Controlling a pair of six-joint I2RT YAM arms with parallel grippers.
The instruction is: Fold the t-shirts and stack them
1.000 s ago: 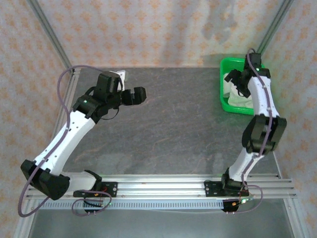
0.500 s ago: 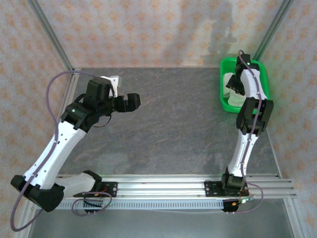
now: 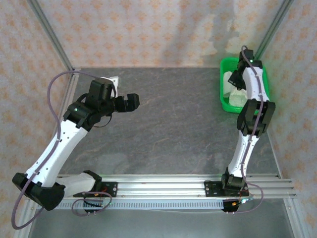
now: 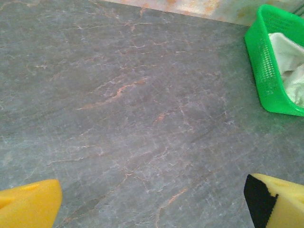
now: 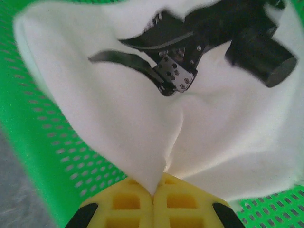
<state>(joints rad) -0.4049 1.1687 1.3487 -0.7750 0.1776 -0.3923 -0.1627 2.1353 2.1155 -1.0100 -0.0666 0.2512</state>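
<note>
- At the right gripper [image 5: 153, 192]: yellow fingers pressed together, clamped on a raised pinch of the large off-white cotton t-shirt [image 5: 118, 123], with a crease drawn up through the cloth from the pinch.
- Around that grip: shirt bunched inside the green perforated plastic basket [image 5: 42, 142], at the far right corner of the grey stone-look surface [image 3: 173, 129].
- At the left gripper [image 4: 152, 204]: spread wide, holding nothing, hovering over the bare left half of the surface, well apart from the basket.
- Step in hand, as judged: picking the first shirt out of the basket. Grip made, lift not yet begun, folding and stacking all ahead.
- Next move, as judged: raise the pinch straight up until clear of the basket rim, then carry toward the middle of the surface. Worth watching for cloth snagging on the rim or dragging the light basket along. Likely to need the left gripper on a second corner to spread the shirt flat.
- Writing: none readable on cloth, basket or fingers; no brand, no label. Black print of a robot gripper showing on the exposed face of the shirt. Printed black hardware [image 5: 180, 71] with small screws across the top of the right wrist view, unmarked as far as can be told.
</note>
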